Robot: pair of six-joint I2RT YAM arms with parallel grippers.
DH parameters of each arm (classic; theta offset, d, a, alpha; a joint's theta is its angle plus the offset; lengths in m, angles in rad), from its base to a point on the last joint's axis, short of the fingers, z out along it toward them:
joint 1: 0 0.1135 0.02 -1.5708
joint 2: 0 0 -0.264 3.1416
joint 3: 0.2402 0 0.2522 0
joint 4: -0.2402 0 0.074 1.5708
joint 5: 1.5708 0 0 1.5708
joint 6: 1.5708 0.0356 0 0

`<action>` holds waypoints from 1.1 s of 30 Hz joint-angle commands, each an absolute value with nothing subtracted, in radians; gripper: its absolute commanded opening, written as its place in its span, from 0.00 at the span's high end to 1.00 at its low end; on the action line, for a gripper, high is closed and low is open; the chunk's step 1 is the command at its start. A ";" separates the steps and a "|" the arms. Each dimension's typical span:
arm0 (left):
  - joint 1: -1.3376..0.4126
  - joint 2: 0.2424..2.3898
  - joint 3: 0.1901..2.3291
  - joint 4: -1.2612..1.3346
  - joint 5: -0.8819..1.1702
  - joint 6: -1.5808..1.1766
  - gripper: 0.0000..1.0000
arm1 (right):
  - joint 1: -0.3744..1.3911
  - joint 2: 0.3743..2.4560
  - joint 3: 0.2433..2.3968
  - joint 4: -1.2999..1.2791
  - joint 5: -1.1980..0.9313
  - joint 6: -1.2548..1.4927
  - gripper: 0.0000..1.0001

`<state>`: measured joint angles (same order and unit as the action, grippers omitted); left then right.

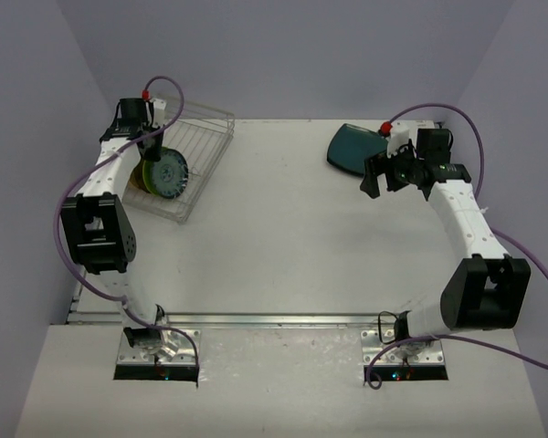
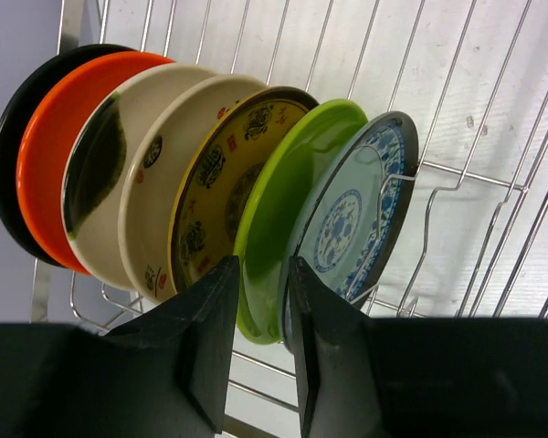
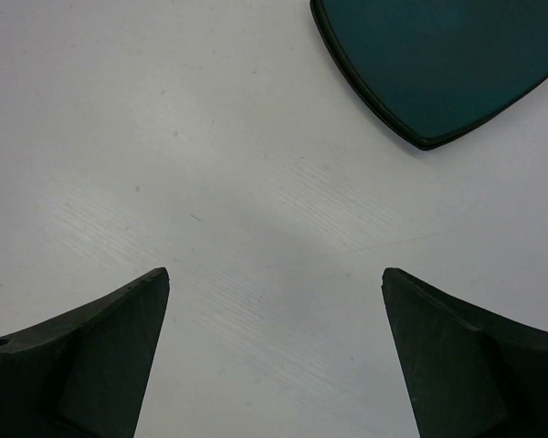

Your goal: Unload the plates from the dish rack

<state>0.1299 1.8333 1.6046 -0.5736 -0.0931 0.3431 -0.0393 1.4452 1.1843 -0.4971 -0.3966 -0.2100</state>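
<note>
Left gripper (image 2: 263,278) is closing on the lime green plate (image 2: 297,173) and the patterned teal plate beside it in the far-left dish rack (image 1: 201,137), so lifting may bring up both; right gripper (image 3: 274,278) gapes near the dark teal plate (image 3: 438,64).

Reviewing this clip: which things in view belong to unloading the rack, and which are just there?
Part of the job: dish rack; row of plates standing in it; left hand, astride the rim of the lime green plate; dark teal plate lying on the table; right hand, open over bare table.
Just there: purple cables; metal base plates at the arms' feet.
</note>
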 commanded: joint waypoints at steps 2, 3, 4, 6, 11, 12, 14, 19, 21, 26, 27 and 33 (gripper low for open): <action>0.144 1.862 1.663 -0.541 -0.084 0.356 0.74 | -0.026 1.393 1.203 -0.457 -0.436 -0.213 0.01; 0.143 1.868 1.663 -0.541 -0.081 0.356 0.74 | -0.028 1.393 1.204 -0.459 -0.436 -0.211 0.01; 0.144 1.880 1.664 -0.540 -0.078 0.354 0.74 | -0.028 1.398 1.213 -0.462 -0.440 -0.209 0.01; 0.143 1.899 1.666 -0.540 -0.075 0.353 0.75 | -0.026 1.404 1.223 -0.467 -0.443 -0.206 0.01; 0.146 1.932 1.664 -0.545 -0.055 0.349 0.80 | -0.025 1.414 1.236 -0.474 -0.451 -0.198 0.01; 0.146 1.935 1.662 -0.546 -0.054 0.347 0.80 | -0.025 1.414 1.235 -0.472 -0.449 -0.198 0.01; 0.146 1.934 1.656 -0.546 -0.041 0.344 0.81 | -0.026 1.415 1.237 -0.472 -0.448 -0.198 0.01; 0.146 1.920 1.629 -0.537 -0.029 0.343 0.93 | -0.026 1.416 1.241 -0.472 -0.453 -0.190 0.01; 0.147 1.908 1.619 -0.527 -0.034 0.342 0.97 | -0.025 1.416 1.242 -0.470 -0.458 -0.185 0.01; 0.146 1.838 1.621 -0.493 -0.055 0.333 1.00 | -0.012 1.420 1.244 -0.469 -0.465 -0.173 0.01; 0.146 1.828 1.626 -0.487 -0.058 0.331 1.00 | -0.008 1.423 1.244 -0.469 -0.466 -0.172 0.01; 0.144 1.747 1.661 -0.477 -0.066 0.328 1.00 | 0.028 1.430 1.247 -0.463 -0.465 -0.161 0.01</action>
<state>0.1326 1.8750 1.6184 -0.5678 -0.0440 0.3573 -0.0050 1.4238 1.2007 -0.4984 -0.4488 -0.1784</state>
